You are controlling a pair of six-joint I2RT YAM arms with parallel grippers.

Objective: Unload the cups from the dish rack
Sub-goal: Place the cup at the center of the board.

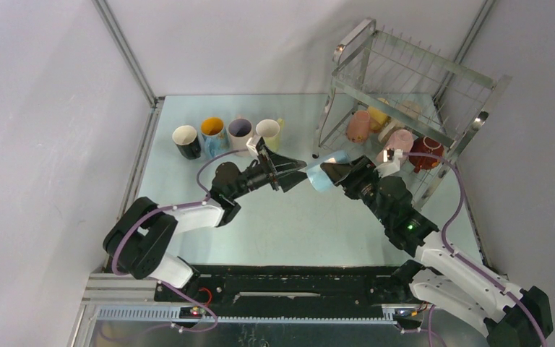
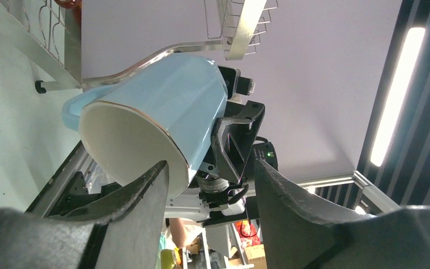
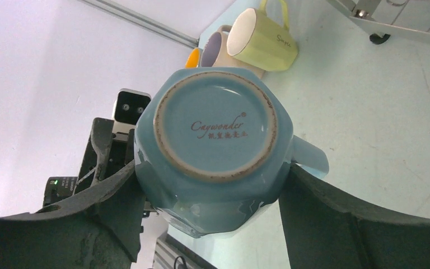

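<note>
My right gripper (image 1: 334, 173) is shut on a light blue mug (image 1: 321, 177) and holds it on its side above the table, mouth toward the left arm. In the right wrist view its fingers (image 3: 117, 196) clamp the mug's body (image 3: 215, 140), base to the camera. My left gripper (image 1: 294, 172) is open at the mug's mouth. In the left wrist view (image 2: 210, 171) its jaws straddle the rim of the mug (image 2: 168, 95) without closing. The chrome dish rack (image 1: 412, 83) stands at the back right. It holds a pink mug (image 1: 358, 126), a yellow mug (image 1: 378, 116) and a dark red mug (image 1: 427, 152).
Several mugs stand in a row at the back left: black (image 1: 186, 142), orange-lined (image 1: 214, 134), purple-lined (image 1: 241, 134) and pale yellow (image 1: 269, 132). The pale yellow one also shows in the right wrist view (image 3: 263, 39). A rack foot (image 1: 315, 155) rests near the grippers.
</note>
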